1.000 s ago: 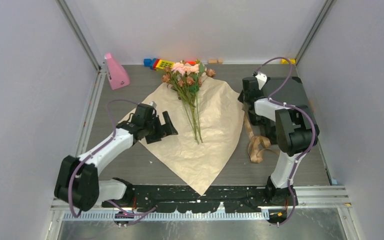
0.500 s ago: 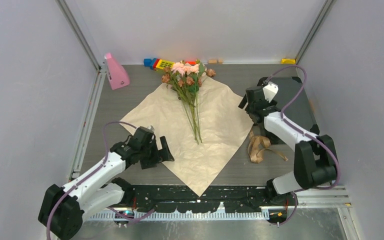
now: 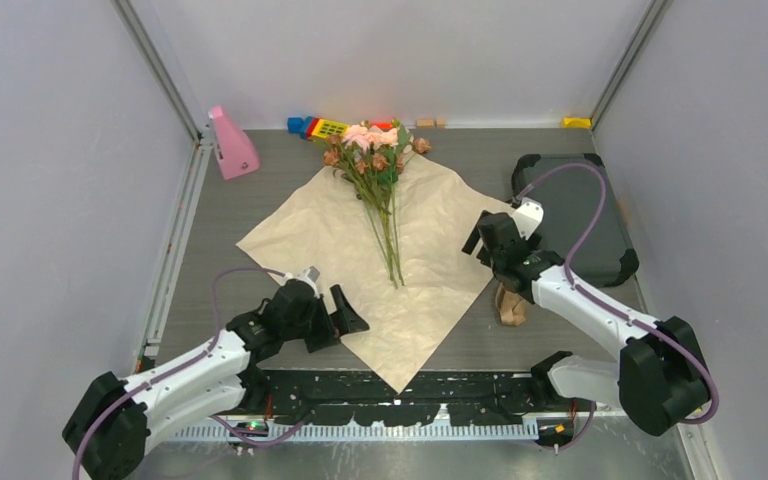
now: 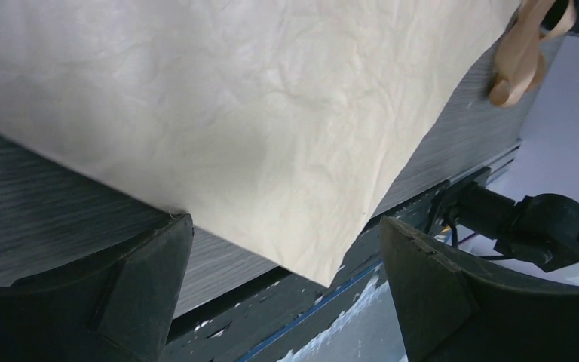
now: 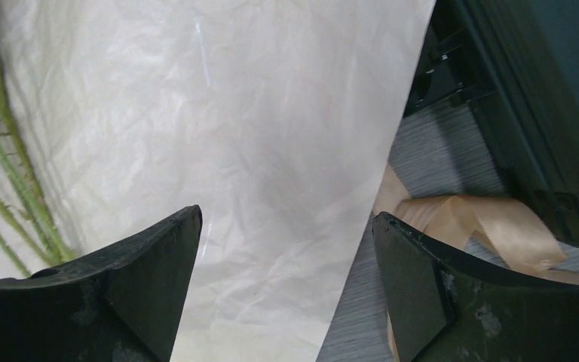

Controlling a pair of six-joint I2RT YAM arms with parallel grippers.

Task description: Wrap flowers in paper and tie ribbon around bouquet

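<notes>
Grey wood-grain table (image 3: 230, 215) enclosed by pale walls (image 3: 60, 150); a pink cone (image 3: 230, 145) and toy blocks (image 3: 317, 127) lie along the far edge, and a dark tray (image 3: 580, 200) sits at 3 o'clock. The paper (image 3: 360, 235) lies flat, beige face up, as a diamond with corners at 12, 3, 6 and 9 o'clock. On it the flowers (image 3: 375, 150) lie with their long axis running 12 to 6, heads at the 12 o'clock corner and stem ends near the sheet's middle. My left gripper (image 3: 338, 320) sits low at the sheet's 7 o'clock edge, jaws spread wide and empty; its wrist view shows that edge passing between the fingers. My right gripper (image 3: 485, 245) hangs at the 3 o'clock corner, jaws likewise wide and empty, the paper's edge running between them, with the stems off toward 9 o'clock. The ribbon (image 3: 510, 305) lies bunched on bare table at 4 o'clock of the sheet, just beside its edge and partly under my right arm. As I judge it, wrapping has not begun. Any fold must cross the stem axis, so each side comes inward toward that line. My left jaws are the nearer to the stem ends, my right to the ribbon.
</notes>
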